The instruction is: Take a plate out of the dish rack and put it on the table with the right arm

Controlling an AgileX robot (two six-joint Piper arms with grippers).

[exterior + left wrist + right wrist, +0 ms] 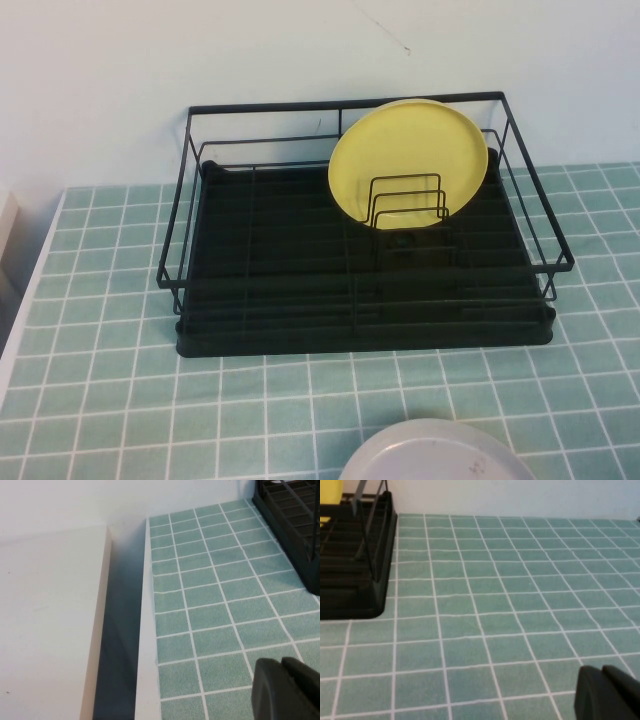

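The left gripper (pixel 286 690) was seen only in its own wrist view, as a dark tip above bare tiles beside the dish rack (pixel 292 527); how far it was open could not be told. The right gripper (pixel 607 692) was likewise shown only by its wrist camera, hovering over the table (pixel 485 605) off the rack's other end, nothing visibly held, its jaws shut. In the high view, the plate (pixel 437 455) was laid flat on the table, nearer than the dish rack (pixel 360 225). Inside the rack, a yellow plate (pixel 408 160) was propped upright among the wire dividers.
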